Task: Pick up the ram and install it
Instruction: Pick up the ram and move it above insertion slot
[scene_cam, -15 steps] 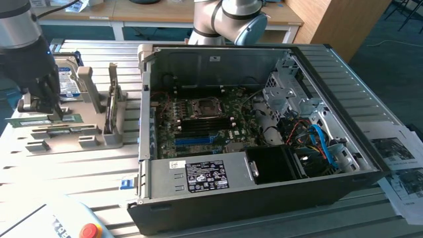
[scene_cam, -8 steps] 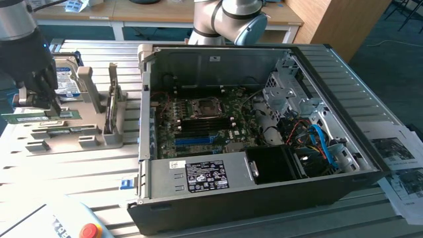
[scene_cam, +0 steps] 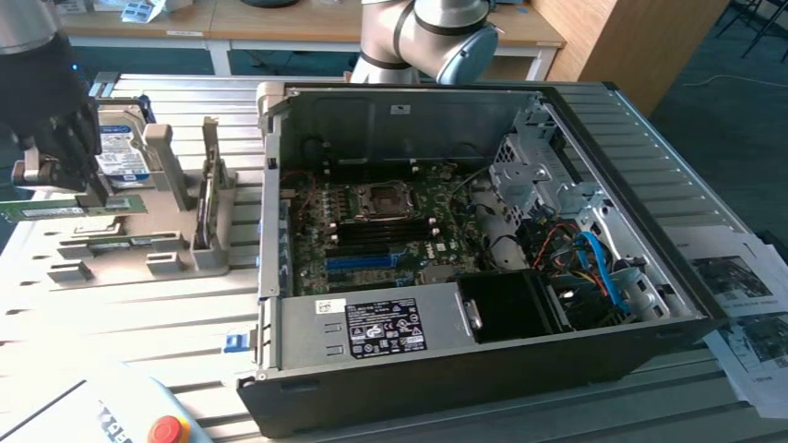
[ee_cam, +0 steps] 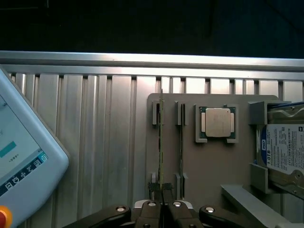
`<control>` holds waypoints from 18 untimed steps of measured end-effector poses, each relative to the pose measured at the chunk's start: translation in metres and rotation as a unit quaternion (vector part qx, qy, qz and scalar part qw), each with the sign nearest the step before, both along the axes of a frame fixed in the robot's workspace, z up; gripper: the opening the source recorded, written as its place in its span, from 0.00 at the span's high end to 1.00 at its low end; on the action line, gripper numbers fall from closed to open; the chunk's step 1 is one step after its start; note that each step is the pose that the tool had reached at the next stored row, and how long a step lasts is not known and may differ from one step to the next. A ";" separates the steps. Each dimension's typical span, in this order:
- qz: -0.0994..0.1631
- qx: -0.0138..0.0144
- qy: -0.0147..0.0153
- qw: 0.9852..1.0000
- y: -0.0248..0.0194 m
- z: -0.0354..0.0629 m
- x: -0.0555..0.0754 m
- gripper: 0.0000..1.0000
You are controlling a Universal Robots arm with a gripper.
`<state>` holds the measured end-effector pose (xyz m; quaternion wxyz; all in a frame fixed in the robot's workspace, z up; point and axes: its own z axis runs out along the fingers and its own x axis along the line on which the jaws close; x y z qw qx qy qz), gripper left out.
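My gripper hangs at the exterior view's left, over the grey parts holder. It is shut on the ram, a thin green strip held level just above the holder. In the wrist view the ram shows edge-on as a thin line running away from my gripper, above the holder. The open computer case lies to the exterior view's right, with the motherboard's blue slot and black slots near its middle.
A second thin strip stands in the holder beside the held ram. A processor chip and a hard drive also rest there. A teach pendant lies on the ribbed metal table. Papers lie beside the case.
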<state>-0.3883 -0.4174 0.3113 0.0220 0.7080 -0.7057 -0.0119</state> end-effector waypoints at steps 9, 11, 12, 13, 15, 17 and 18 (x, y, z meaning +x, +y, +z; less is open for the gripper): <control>0.000 0.000 0.000 1.000 0.0000 0.0194 0.000 0.88; 0.000 -0.001 0.000 1.000 0.0000 0.0238 0.000 0.88; 0.000 -0.001 0.000 1.000 0.0000 0.0258 0.000 0.88; 0.000 -0.001 0.000 1.000 0.0000 0.0278 0.000 0.88; 0.000 -0.001 0.000 1.000 0.0000 0.0318 0.000 0.88; -0.001 -0.001 0.000 1.000 0.0000 0.0363 0.000 0.88; 0.000 -0.001 0.000 1.000 0.0000 0.0386 0.000 0.88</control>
